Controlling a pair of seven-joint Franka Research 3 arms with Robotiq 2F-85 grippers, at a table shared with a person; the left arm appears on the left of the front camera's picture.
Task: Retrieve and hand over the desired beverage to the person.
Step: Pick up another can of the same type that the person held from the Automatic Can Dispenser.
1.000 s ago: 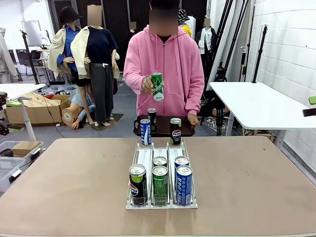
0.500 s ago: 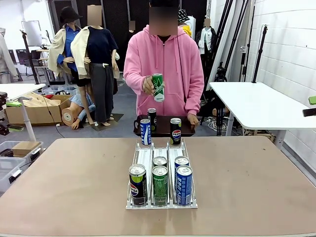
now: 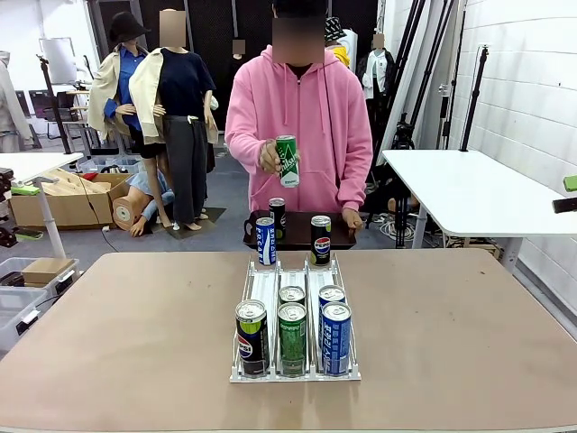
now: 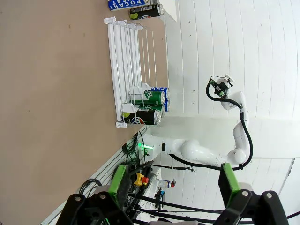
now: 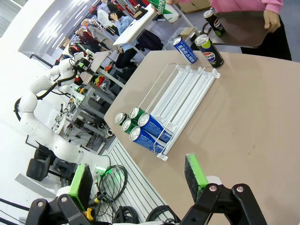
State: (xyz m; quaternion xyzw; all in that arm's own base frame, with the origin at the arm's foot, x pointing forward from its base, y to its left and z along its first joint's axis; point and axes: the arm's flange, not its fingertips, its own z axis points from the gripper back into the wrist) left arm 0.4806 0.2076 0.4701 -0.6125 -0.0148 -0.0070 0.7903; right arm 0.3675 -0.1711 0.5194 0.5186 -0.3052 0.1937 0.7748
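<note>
the person (image 3: 299,126) at the far side holds up a slim green can (image 3: 288,160). near end of the white wire rack (image 3: 266,287): black pepsi can (image 3: 251,338) left, second green can (image 3: 292,336) middle, blue pocari can (image 3: 335,338) right. left gripper (image 4: 173,180) and right gripper (image 5: 139,180) have their green pads apart, empty.

The tan bench (image 3: 135,325) carries a white can rack (image 3: 266,284). Just beyond the rack's far end stand a blue Pocari can (image 3: 265,241) and a Pepsi can (image 3: 320,240).

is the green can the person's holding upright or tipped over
Upright, leaning only slightly: the green can sits in the person's hand with its silver top up, at chest height.
</note>
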